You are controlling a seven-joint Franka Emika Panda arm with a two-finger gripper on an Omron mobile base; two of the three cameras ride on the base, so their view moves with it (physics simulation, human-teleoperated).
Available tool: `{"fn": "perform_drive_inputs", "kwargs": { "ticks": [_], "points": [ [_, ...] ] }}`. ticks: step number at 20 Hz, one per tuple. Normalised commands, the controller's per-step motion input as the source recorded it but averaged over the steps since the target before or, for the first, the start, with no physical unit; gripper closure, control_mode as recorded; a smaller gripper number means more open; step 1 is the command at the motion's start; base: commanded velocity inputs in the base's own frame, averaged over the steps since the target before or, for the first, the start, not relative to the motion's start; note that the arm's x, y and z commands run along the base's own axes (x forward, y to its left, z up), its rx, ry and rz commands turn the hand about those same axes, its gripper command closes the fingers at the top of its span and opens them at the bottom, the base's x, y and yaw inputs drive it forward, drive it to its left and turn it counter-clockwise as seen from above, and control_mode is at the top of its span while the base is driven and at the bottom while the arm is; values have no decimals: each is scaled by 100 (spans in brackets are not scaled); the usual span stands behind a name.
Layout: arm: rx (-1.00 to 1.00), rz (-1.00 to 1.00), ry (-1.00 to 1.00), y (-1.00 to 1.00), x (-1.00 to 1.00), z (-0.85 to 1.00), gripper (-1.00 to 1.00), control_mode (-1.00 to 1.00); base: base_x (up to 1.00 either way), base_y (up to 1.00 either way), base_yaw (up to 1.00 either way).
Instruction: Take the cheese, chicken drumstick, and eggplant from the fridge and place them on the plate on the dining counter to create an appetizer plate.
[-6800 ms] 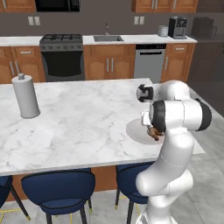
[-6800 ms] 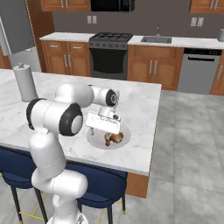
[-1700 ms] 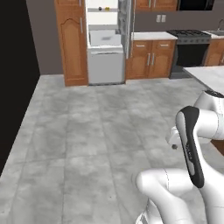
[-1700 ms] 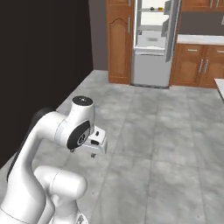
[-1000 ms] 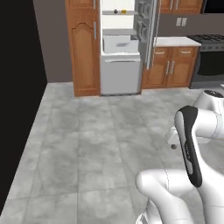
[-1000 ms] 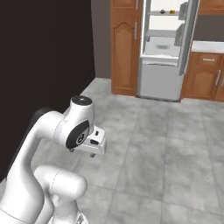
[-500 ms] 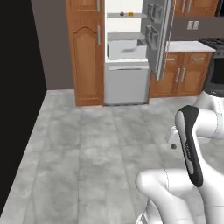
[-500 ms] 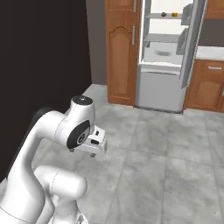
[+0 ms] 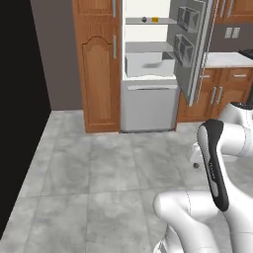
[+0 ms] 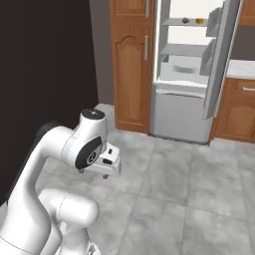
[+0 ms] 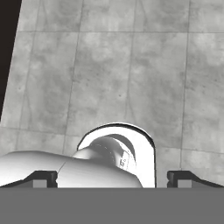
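Grey tiled kitchen floor (image 9: 99, 183) with brown wood cupboards along the back wall, and a black void off to the left.

Left base view: one fridge (image 9: 148, 64), door (image 9: 192, 44) swung open to the right. I count two pale shelves inside plus a wavy-fronted drawer (image 9: 148, 65) under them. On the top shelf there are two tiny items: a yellow-orange bit that should be the cheese (image 9: 155, 20) and a dark dot beside it, probably the eggplant (image 9: 144, 20), but both are too small to be sure. Two bins hang on the inside of the door. A tall wooden cupboard (image 9: 98, 69) stands just left of the fridge. A strip of white counter (image 9: 225, 60) peeks out behind the door, only its left end hidden by it. The arm's elbow sits folded at lower right, cut off by the frame.

Right base view: same fridge (image 10: 187, 74), same two specks up top, cheese (image 10: 199, 21) and eggplant (image 10: 185, 21). Fridge top is cropped. The arm is folded low, and the claw (image 10: 102, 169) is tucked under the wrist, hard to make out.

Hand view: pointing straight down at floor tiles, the two finger tips (image 11: 41, 178) far apart at the bottom corners, so the claw is spread wide, holding nothing.

No writing readable anywhere.
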Motion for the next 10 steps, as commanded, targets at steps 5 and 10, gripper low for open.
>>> {"fn": "perform_drive_inputs", "kwargs": {
  "ticks": [5,10],
  "points": [
    [0,0,0,0,0,0,-100,100,100,-71,5],
    [0,0,0,0,0,0,-100,100,100,-70,6]
  ]
}}
